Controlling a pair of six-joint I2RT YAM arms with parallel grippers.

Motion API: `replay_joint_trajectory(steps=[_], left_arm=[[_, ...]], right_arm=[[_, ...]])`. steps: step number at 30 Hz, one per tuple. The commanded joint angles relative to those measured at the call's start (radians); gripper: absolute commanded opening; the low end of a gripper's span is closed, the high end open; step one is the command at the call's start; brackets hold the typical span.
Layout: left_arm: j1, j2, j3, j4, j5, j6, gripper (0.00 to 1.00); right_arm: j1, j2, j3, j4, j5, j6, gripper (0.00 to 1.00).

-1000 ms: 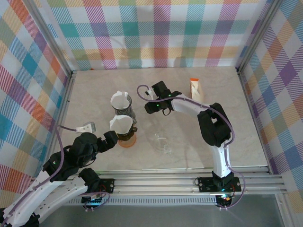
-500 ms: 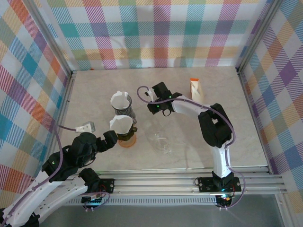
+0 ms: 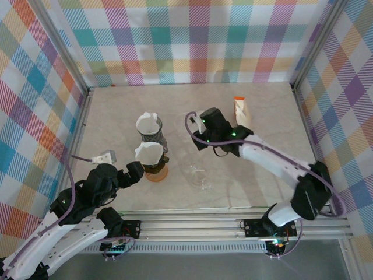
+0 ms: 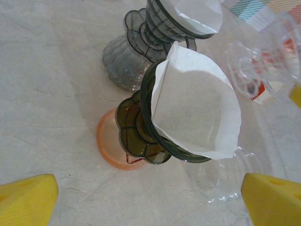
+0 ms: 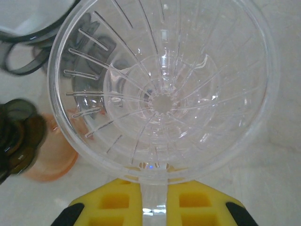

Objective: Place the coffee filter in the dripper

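A clear plastic dripper (image 5: 162,89) hangs in front of my right gripper (image 5: 154,193), which is shut on its handle between the yellow pads (image 5: 117,202). The same dripper (image 4: 265,52) sits at the upper right of the left wrist view. A white paper coffee filter (image 4: 195,110) sits in a dark green dripper (image 3: 150,154) on an orange base (image 4: 110,146). Behind it, a grey dripper (image 3: 150,127) holds another filter (image 4: 193,12). My left gripper (image 4: 149,202) is open, just short of the green dripper, with nothing between its fingers. The right gripper (image 3: 201,139) hovers right of both drippers.
A clear glass vessel (image 3: 199,175) stands on the table right of the orange base. An orange and white packet (image 3: 240,109) stands at the back right. Checked walls close in the marble table on three sides.
My right gripper has shut on the clear dripper's handle and shifted a little to the right, while its elbow swung out to the right. The left arm has barely moved.
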Motion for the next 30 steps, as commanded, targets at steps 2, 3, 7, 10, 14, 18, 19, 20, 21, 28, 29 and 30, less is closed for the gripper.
replay_joint_trajectory(steps=[2, 3, 7, 10, 14, 18, 19, 20, 21, 28, 29, 30], left_arm=[[0.005, -0.017, 0.02, -0.003, 0.001, 0.005, 1.0], [0.005, -0.019, 0.023, -0.005, 0.003, 0.006, 1.0], [0.006, -0.024, 0.018, -0.009, 0.003, 0.001, 1.0], [0.005, -0.025, 0.013, -0.008, 0.003, 0.001, 1.0], [0.005, -0.022, 0.013, -0.006, 0.002, 0.001, 1.0], [0.006, -0.022, 0.012, -0.007, -0.002, 0.003, 1.0], [0.007, -0.022, 0.011, -0.006, -0.001, 0.004, 1.0], [0.007, -0.021, 0.011, -0.005, -0.001, 0.003, 1.0], [0.006, -0.02, 0.011, -0.005, -0.002, 0.004, 1.0], [0.006, -0.013, 0.006, 0.005, -0.003, 0.002, 1.0], [0.005, -0.011, 0.004, 0.006, -0.004, 0.003, 1.0], [0.005, -0.01, 0.005, 0.008, -0.003, 0.004, 1.0]], right_arm=[[0.08, -0.12, -0.055, -0.131, 0.057, 0.058, 0.09], [0.101, -0.149, -0.072, -0.153, 0.069, 0.069, 0.09], [0.179, -0.235, -0.127, -0.227, 0.118, 0.108, 0.09], [0.219, -0.268, -0.154, -0.261, 0.137, 0.138, 0.08], [0.253, -0.301, -0.179, -0.281, 0.151, 0.163, 0.08], [0.264, -0.324, -0.2, -0.281, 0.145, 0.188, 0.08], [0.264, -0.329, -0.206, -0.281, 0.142, 0.195, 0.08], [0.265, -0.335, -0.212, -0.281, 0.138, 0.199, 0.08], [0.264, -0.341, -0.219, -0.281, 0.134, 0.205, 0.08], [0.268, -0.381, -0.258, -0.281, 0.119, 0.233, 0.08], [0.271, -0.386, -0.262, -0.279, 0.116, 0.237, 0.08], [0.275, -0.392, -0.264, -0.275, 0.114, 0.241, 0.08]])
